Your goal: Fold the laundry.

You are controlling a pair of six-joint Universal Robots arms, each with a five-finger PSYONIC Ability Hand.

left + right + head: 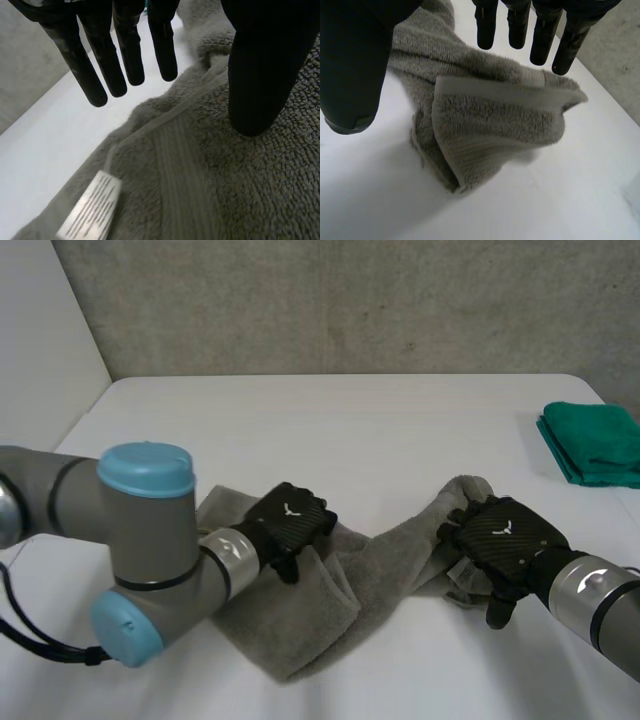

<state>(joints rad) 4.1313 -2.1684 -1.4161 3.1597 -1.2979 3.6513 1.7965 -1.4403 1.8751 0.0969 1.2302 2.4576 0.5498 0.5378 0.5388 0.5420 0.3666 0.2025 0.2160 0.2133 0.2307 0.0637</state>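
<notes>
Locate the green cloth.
Head view: the folded green cloth lies at the right edge of the table, beyond the right hand and apart from the grey towel.

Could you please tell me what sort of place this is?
Probably a robotics lab bench, not a home: a white table against a plain grey wall, with a grey towel and folded green cloth.

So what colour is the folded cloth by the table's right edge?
Green cloth, best in head view.
</notes>
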